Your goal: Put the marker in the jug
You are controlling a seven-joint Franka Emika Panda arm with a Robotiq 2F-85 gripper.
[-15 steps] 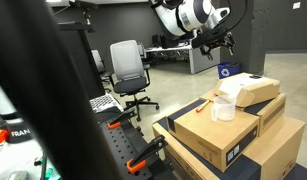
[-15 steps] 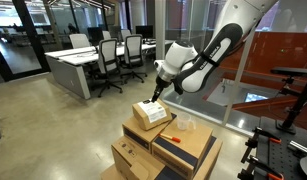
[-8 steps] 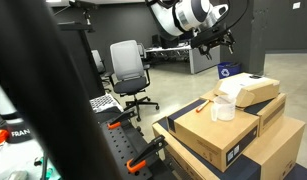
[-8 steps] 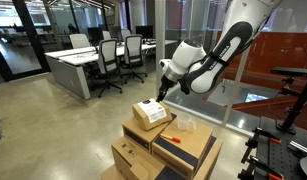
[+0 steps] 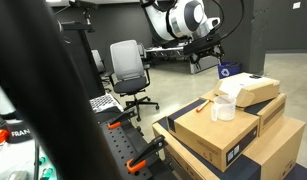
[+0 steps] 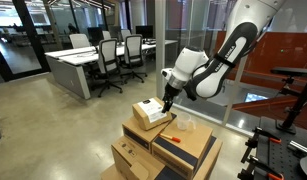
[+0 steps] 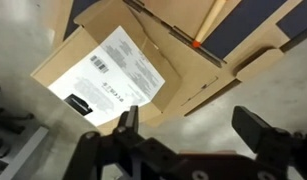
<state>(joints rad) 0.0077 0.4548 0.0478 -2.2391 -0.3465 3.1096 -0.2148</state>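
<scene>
The Robotiq gripper (image 6: 167, 103) hangs on the white robot arm (image 6: 225, 62) above a stack of brown cardboard boxes (image 5: 228, 140). Its jaws are wide apart with nothing between them, as the wrist view (image 7: 193, 135) shows plainly. Off to one side of them is a flat cardboard box with a white printed label (image 7: 113, 75), which rests on top of the stack and is clear of the gripper.

The thin orange-red marker (image 5: 206, 100) lies flat on a box top, near the translucent whitish plastic jug (image 5: 225, 108) but apart from it. In the wrist view its orange end (image 7: 197, 43) shows at the edge of a dark blue panel (image 7: 248, 25), beyond the labelled box. The jug stands upright on the same box top, just beside the labelled box (image 5: 251, 92), and also appears in an exterior view (image 6: 186, 127).

Around the stack, a grey office chair (image 5: 128, 68) stands on the floor behind it. Orange-handled clamps (image 5: 143, 160) sit low beside the boxes. A dark post (image 5: 73, 100) in the foreground blocks much of that view.
</scene>
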